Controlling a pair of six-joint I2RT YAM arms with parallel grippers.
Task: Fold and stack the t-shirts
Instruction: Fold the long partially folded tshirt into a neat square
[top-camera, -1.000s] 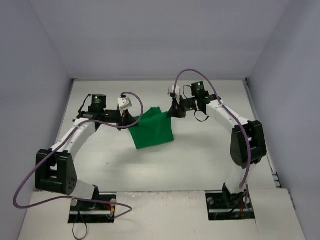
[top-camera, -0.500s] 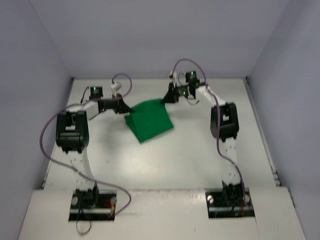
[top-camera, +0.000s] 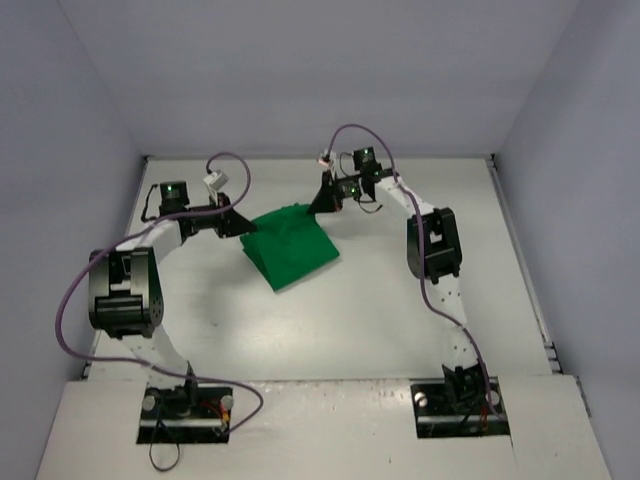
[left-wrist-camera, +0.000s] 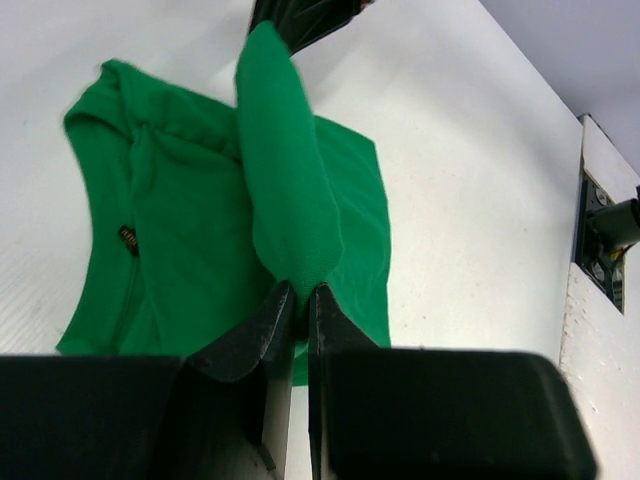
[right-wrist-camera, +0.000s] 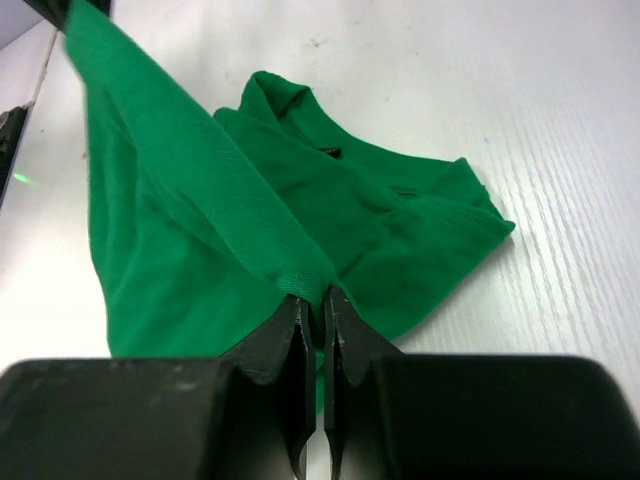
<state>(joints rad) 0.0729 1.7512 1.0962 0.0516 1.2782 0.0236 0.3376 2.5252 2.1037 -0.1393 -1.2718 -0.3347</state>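
Observation:
One bright-green t-shirt (top-camera: 292, 243) lies partly folded at the back middle of the white table. My left gripper (top-camera: 243, 226) is shut on its left edge, and my right gripper (top-camera: 318, 205) is shut on its far right corner. The held edge stretches taut between them, raised over the rest of the cloth. In the left wrist view the fingertips (left-wrist-camera: 297, 295) pinch a rolled fold of the t-shirt (left-wrist-camera: 285, 170), with the collar and a dark label to the left. In the right wrist view the gripper (right-wrist-camera: 322, 298) pinches the t-shirt (right-wrist-camera: 330, 205).
The white table (top-camera: 380, 300) is walled by grey panels at the back and sides. Both arms reach far back, their purple cables looping above them. Both arm bases sit at the near edge.
Both grippers have carried the held edge of the t-shirt toward the back of the table and lower. The cloth is still held up, now slightly further back left.

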